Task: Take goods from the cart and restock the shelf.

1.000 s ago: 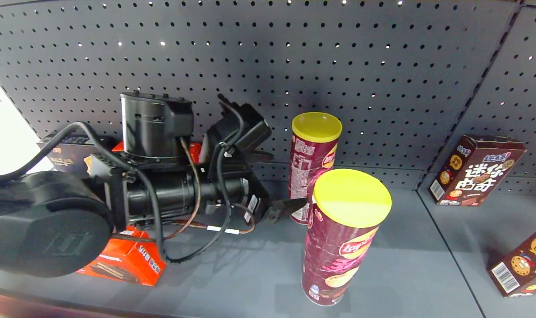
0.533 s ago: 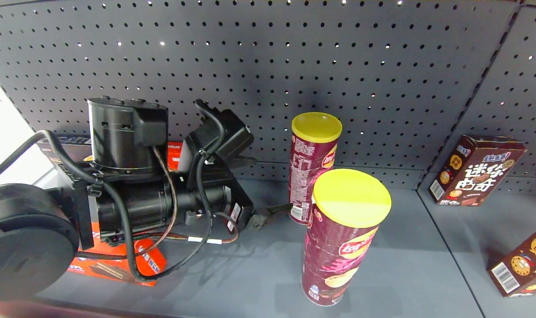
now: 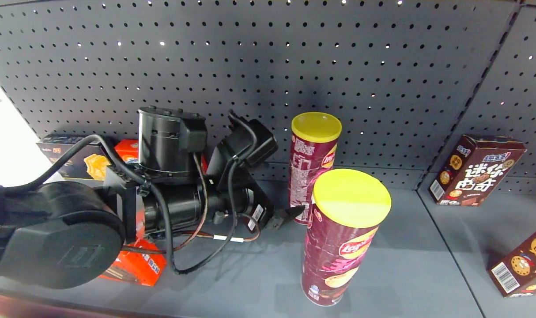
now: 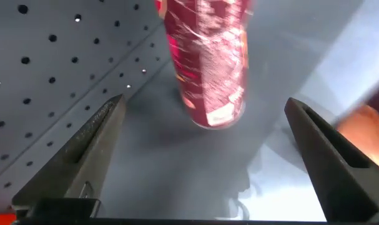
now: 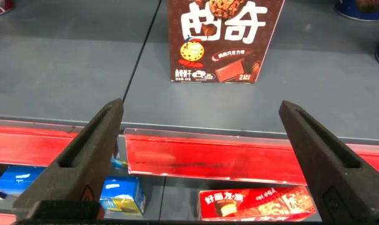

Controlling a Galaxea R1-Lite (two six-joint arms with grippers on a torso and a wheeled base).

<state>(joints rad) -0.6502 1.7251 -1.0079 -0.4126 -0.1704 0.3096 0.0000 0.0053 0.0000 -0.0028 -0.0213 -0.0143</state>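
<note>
Two maroon chips cans with yellow lids stand on the grey shelf (image 3: 405,274). The rear can (image 3: 313,163) is by the pegboard, and the front can (image 3: 345,238) stands nearer to me. My left gripper (image 3: 290,213) lies low on the shelf just left of the rear can's base. In the left wrist view the left gripper (image 4: 205,103) is open, and the rear can (image 4: 208,62) stands upright just beyond its fingertips, with nothing held. My right gripper (image 5: 201,105) is open and empty, facing a brown cookie box (image 5: 223,37) on a shelf.
Orange boxes (image 3: 135,267) and a dark box (image 3: 69,154) lie under and behind my left arm. Two brown cookie boxes (image 3: 475,172) (image 3: 524,265) stand on the right bay. A red shelf-edge strip (image 5: 239,159) sits above a lower shelf with a blue box (image 5: 123,194) and a red box (image 5: 258,203).
My left arm drew back to the left, then came back to the right. Its fingertip is again beside the rear can's base. Neither can has moved.
</note>
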